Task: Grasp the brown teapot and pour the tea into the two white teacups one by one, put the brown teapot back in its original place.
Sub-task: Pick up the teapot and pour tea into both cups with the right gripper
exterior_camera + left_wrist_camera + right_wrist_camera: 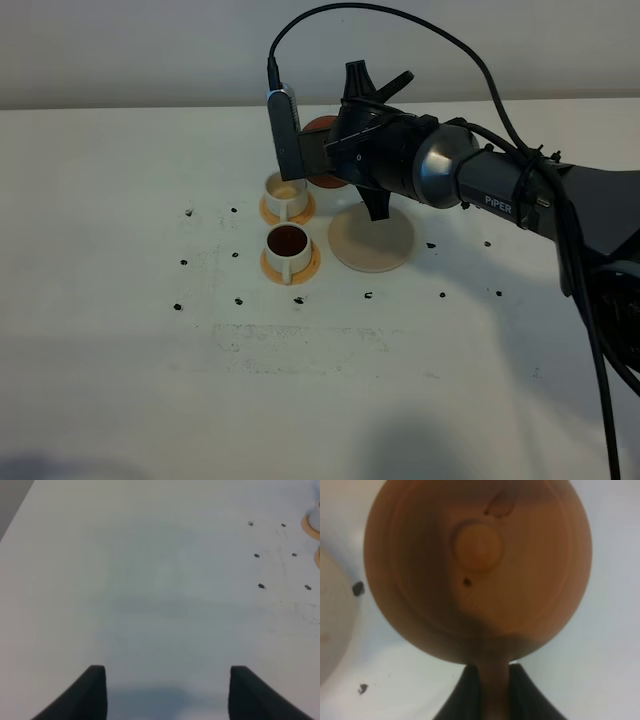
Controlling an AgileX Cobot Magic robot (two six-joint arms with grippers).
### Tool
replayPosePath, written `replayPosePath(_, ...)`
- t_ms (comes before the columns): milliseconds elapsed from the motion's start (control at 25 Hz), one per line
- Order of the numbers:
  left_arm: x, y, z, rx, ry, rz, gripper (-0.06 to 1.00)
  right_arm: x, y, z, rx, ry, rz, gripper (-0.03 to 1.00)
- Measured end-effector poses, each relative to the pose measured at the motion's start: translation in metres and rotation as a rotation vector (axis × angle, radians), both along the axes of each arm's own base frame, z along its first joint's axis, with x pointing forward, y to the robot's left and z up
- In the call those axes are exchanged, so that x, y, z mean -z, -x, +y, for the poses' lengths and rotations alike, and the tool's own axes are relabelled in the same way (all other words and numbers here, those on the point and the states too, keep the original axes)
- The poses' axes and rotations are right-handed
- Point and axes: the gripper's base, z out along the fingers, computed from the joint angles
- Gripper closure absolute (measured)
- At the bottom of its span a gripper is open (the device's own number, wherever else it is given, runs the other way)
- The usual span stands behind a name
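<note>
Two black fingers of the right gripper pinch the stubby handle of the round reddish-brown clay teapot, aloft beside the far white cylindrical teacup, left of the cream round coaster; the left gripper gapes wide, holding nothing.

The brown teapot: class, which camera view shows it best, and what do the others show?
Right wrist view: the brown teapot fills the frame, lid knob clear, handle clamped in the right pincer. Exterior high shows only a reddish sliver behind the arm. Left wrist shows none.
</note>
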Motion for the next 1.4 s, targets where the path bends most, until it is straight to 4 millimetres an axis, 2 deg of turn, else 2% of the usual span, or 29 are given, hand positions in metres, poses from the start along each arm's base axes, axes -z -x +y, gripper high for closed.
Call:
replayPosePath(240,0.0000,0.0000,0.0000,0.000,0.000,0.000,0.44,0.0110,-0.0025,0.0006,-0.018,0.043,-0.006,0.84)
replayPosePath(1400,0.0000,0.0000,0.0000,0.000,0.000,0.000,0.44,0.0079,-0.0042,0.0020,-0.089,0.140,-0.062,0.84)
